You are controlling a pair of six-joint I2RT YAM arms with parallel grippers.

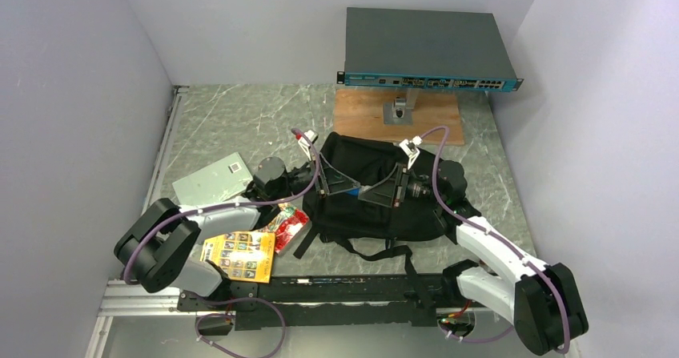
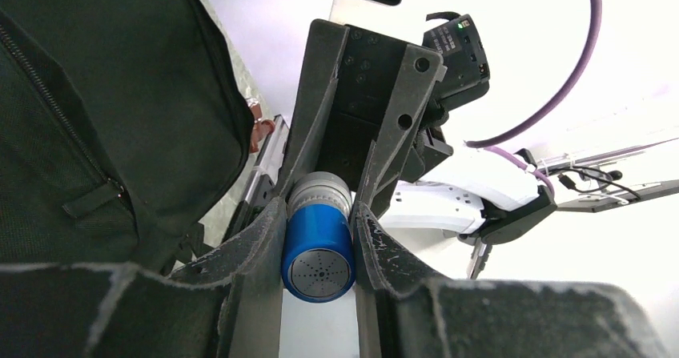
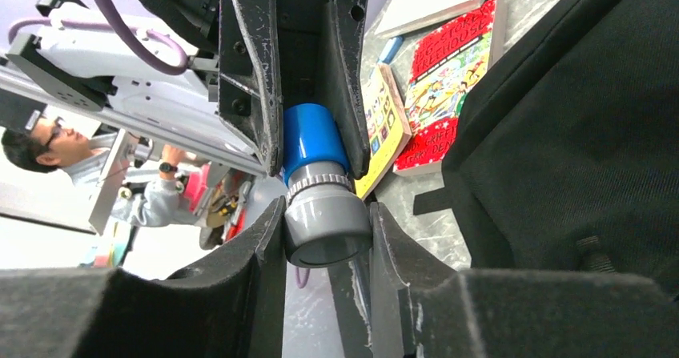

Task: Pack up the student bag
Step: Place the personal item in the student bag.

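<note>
Student bag (image 1: 368,218): black, lying mid-table between the arms, contents not visible in any view. Left gripper (image 2: 319,242) clamped on blue end of cylinder (image 2: 319,255), right gripper (image 3: 324,222) clamped on its grey end, over the bag in top view. From left wrist only: perforated blue end face, bag zip (image 2: 48,94). From both wrists: grey ribbed cap. Red book (image 3: 448,70) and yellow book (image 3: 383,126) on table beside bag.

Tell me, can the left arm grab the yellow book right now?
Probably not yet. The left gripper is shut on a blue and grey cylinder, which the right gripper grips too. The yellow book lies uncovered beside that arm, so letting go first should free it.
</note>
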